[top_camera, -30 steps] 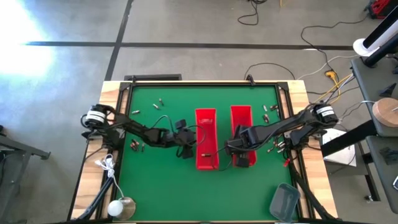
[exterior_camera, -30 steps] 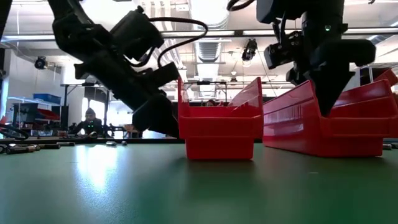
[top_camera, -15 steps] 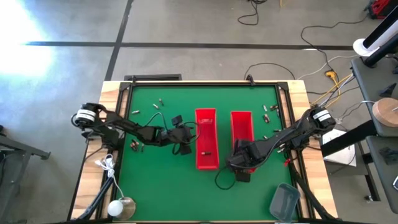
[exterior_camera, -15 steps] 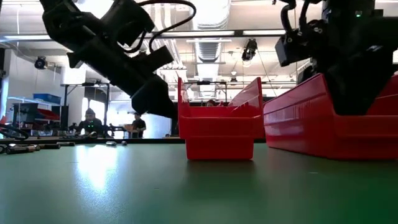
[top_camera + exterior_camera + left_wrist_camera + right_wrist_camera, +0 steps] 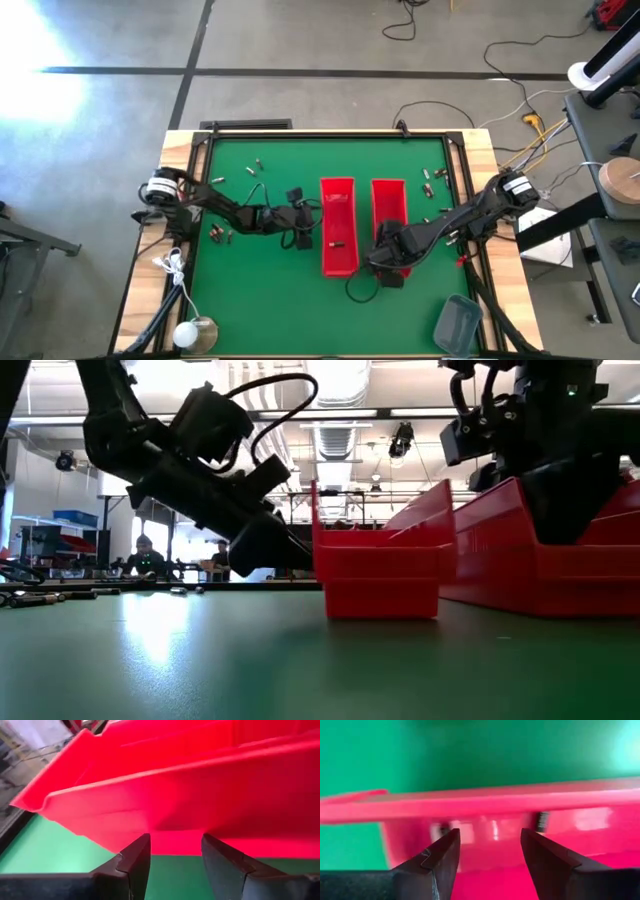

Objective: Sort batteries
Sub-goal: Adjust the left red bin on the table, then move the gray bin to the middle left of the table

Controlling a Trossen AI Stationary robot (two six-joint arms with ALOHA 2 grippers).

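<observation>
High view: tiny dark-and-silvery batteries [image 5: 259,163] scattered on green.

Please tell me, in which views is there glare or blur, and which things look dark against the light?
High view: strong white glare at the picture's top left, on the floor. Low view: both arms are dark silhouettes against bright ceiling lights, which reflect pale on the green table. Right wrist view: the red bin is blurred. Left wrist view: the other red bin looks soft, close up.

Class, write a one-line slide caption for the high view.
Both grippers work at two red bins mid-mat, batteries scattered along the green table's sides.
</observation>
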